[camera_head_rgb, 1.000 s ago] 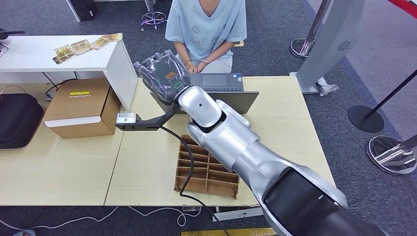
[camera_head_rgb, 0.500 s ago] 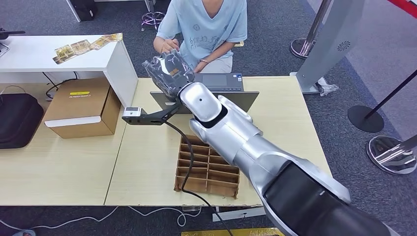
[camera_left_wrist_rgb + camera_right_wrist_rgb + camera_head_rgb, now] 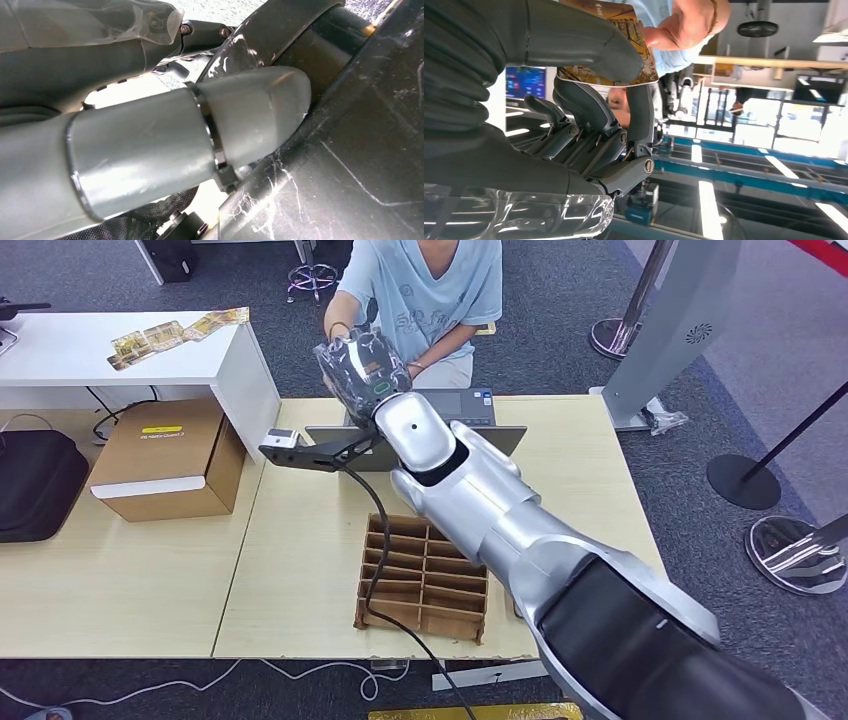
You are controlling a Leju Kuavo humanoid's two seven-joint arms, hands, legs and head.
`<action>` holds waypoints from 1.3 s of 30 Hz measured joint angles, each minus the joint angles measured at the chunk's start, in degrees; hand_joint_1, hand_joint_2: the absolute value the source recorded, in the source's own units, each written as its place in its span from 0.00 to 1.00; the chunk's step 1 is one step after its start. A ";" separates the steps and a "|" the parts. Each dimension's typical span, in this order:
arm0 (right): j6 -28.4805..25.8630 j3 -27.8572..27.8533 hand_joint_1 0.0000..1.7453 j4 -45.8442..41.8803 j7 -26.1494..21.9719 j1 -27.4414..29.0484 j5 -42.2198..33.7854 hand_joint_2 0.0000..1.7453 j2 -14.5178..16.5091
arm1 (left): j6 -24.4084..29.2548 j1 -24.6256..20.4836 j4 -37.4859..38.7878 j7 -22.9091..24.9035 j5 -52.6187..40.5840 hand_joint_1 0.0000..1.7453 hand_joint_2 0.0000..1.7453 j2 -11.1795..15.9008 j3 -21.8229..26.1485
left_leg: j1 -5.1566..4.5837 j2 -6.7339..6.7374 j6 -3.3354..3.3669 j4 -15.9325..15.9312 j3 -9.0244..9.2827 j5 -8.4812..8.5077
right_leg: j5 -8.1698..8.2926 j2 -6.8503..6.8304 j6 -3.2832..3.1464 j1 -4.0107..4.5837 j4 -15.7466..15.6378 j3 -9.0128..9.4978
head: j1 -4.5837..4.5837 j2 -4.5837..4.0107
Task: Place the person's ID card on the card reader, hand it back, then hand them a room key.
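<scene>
Overhead, gold-printed card point(image 3: 624, 45) in right hand point(image 3: 589, 100), lettering illegible.

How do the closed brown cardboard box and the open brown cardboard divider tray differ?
The closed brown cardboard box is a solid block with a yellow label on top; the open brown cardboard divider tray is low, open-topped and split into a grid of compartments. The box sits on the table left of the seam, under the white shelf; the tray sits right of it, partly under the robot's arm. Both are brown cardboard.
</scene>
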 joint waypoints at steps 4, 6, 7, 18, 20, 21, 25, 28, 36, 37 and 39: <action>-0.24 -0.79 1.00 1.53 0.23 -0.44 1.09 1.00 -0.25 | 0.00 0.00 0.00 0.03 -0.01 0.00 0.00 -0.03 0.00 | 0.00 0.00 0.00 0.00 0.01 0.00 | 0.00 0.00 0.00 0.00 0.00 0.00 | 0.01 0.00; -0.27 -1.35 1.00 2.05 0.08 -0.51 2.25 1.00 -0.42 | 0.00 0.00 0.00 0.04 -0.13 0.00 0.00 -0.04 0.00 | 0.00 0.00 0.00 0.01 0.01 0.00 | 0.01 0.01 0.00 0.00 0.00 0.00 | 0.00 0.00; -0.27 -1.51 1.00 2.27 -0.01 -0.54 3.06 1.00 -0.50 | 0.00 0.00 0.00 0.06 -0.23 0.00 0.00 -0.04 0.00 | 0.00 0.01 0.00 0.01 0.01 0.00 | 0.01 0.01 0.00 0.00 0.00 0.00 | 0.00 0.00; -0.26 -3.09 0.00 3.61 -0.77 -0.44 6.40 1.00 -0.72 | -0.18 -0.07 0.00 0.07 -0.84 0.00 0.00 -0.07 -0.02 | 0.00 0.01 0.00 0.00 0.01 0.00 | 0.01 0.02 -0.01 0.00 0.01 0.00 | 0.00 0.00; -0.22 -3.59 0.00 3.67 -0.85 -0.40 6.62 1.00 -0.72 | -0.19 -0.07 0.00 0.07 -0.84 0.00 0.00 -0.07 -0.02 | 0.00 0.01 0.00 0.01 0.01 0.00 | 0.01 0.01 -0.01 0.00 0.01 0.00 | 0.00 0.00; -0.20 -3.83 0.00 3.71 -0.87 -0.38 6.75 1.00 -0.72 | -0.20 -0.07 0.00 0.07 -0.84 0.00 0.00 -0.07 -0.02 | 0.00 0.01 0.00 0.01 0.01 0.01 | 0.01 0.01 -0.01 0.00 0.01 0.00 | 0.01 0.00; -0.20 -4.75 0.00 3.84 -0.88 -0.33 7.72 1.00 -0.72 | -0.31 -0.08 0.00 0.07 -0.84 0.00 0.00 -0.07 -0.02 | 0.00 0.01 0.00 0.01 0.01 0.01 | 0.01 0.01 -0.01 0.00 0.01 0.00 | 0.01 0.00; -0.21 -5.57 0.00 3.86 -0.97 -0.33 8.43 1.00 -0.73 | -0.34 -0.10 0.00 0.07 -0.84 0.00 0.00 -0.07 -0.02 | 0.00 0.01 0.00 0.01 0.01 0.01 | 0.01 0.01 -0.01 0.00 0.01 0.00 | 0.00 0.00; -1.38 -8.17 0.00 3.88 -2.66 0.00 9.02 1.00 -1.38 | -0.33 -0.09 0.00 0.08 -0.44 0.00 0.00 -0.07 0.00 | 0.00 0.01 0.00 0.01 0.01 0.01 | 0.01 0.01 -0.01 0.00 0.00 0.00 | -0.01 0.00; -1.73 -8.44 0.00 3.88 -3.03 0.12 9.11 1.00 -1.64 | -0.33 -0.09 0.00 0.08 -0.35 0.00 0.00 -0.07 0.00 | 0.00 0.01 0.00 0.01 0.01 0.01 | 0.01 0.01 -0.01 0.00 0.00 0.00 | 0.00 0.00; -2.77 -9.01 0.00 3.86 -4.10 0.40 9.02 1.00 -2.29 | -0.33 -0.08 0.00 0.07 -0.28 0.00 0.00 -0.07 0.00 | 0.00 0.00 0.00 0.01 0.01 0.01 | 0.01 0.00 -0.01 0.00 0.00 0.00 | 0.01 0.00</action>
